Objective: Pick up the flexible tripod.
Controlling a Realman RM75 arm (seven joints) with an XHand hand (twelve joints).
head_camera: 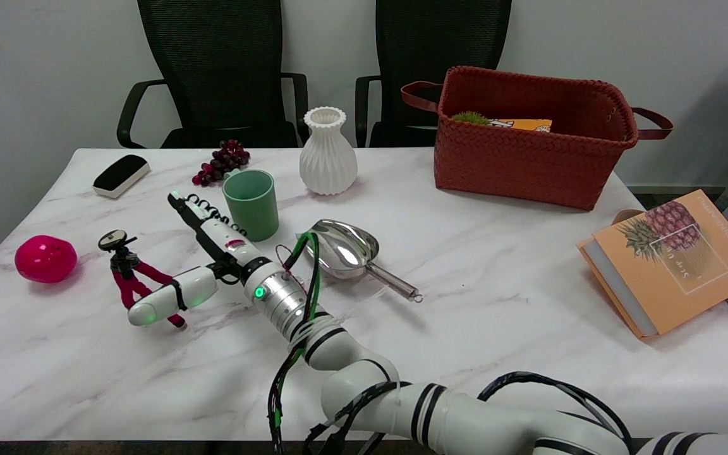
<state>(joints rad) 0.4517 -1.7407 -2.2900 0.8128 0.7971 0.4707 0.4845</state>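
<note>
While the right hand is spread open, gripping nothing, just beside the flexible tripod, which stands upright, that tripod could be toppled by the thumb before a grasp is made.

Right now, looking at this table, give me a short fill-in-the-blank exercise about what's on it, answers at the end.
1. The flexible tripod with red legs stands between the right hand and the ____ ball.
2. The metal scoop lies on the table to the right of the ____ cup.
3. The ribbed white vase stands left of the woven ____.
4. The book at the table's right edge shows a ____ on its cover.

Answers: pink; green; basket; pineapple
</note>
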